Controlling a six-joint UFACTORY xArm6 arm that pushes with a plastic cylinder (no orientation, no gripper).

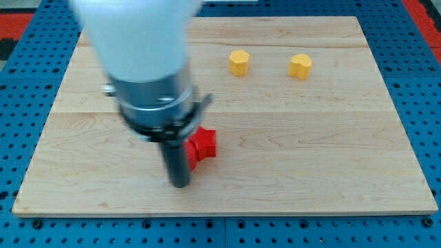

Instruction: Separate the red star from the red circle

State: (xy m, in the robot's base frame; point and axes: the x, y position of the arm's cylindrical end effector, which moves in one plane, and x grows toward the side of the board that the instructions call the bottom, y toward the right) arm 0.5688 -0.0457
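Note:
A red star block (202, 145) lies on the wooden board (310, 138), left of its middle and toward the view's bottom. My tip (180, 184) stands just left of and below the star, at the red circle's left side. The rod and the arm's wide body hide the board to the star's left. The red circle shows in part, between the rod and the star, against the star's lower left.
A yellow hexagon block (238, 62) and a yellow heart-shaped block (300, 66) sit near the view's top, right of middle. The board's bottom edge runs close below my tip. Blue pegboard surrounds the board.

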